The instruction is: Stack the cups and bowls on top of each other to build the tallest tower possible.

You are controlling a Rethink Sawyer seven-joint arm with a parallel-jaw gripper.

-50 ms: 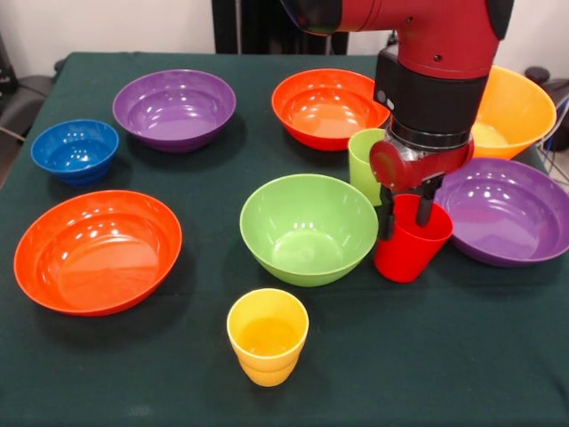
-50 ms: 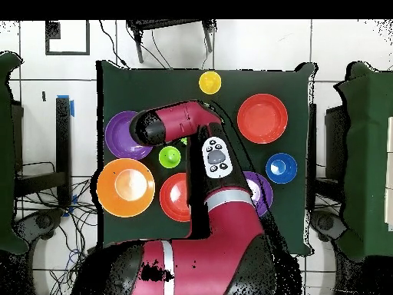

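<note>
Nothing stacked: every piece sits separately on the green desk [image 1: 498, 356]. The gripper [image 1: 405, 213] is at the red cup [image 1: 411, 238], one finger outside the rim and one inside, open around the cup wall; the cup looks slightly tilted. Green cup [image 1: 363, 162] is just behind it, green bowl [image 1: 308, 228] beside it, yellow cup [image 1: 267, 335] alone at the front. Purple bowl [image 1: 508, 213] and orange bowl [image 1: 516, 111] are on the other side of the red cup. Blue bowl [image 1: 75, 150], the other purple bowl [image 1: 174, 108] and two red-orange bowls [image 1: 96, 250] [image 1: 325, 107] stand apart
</note>
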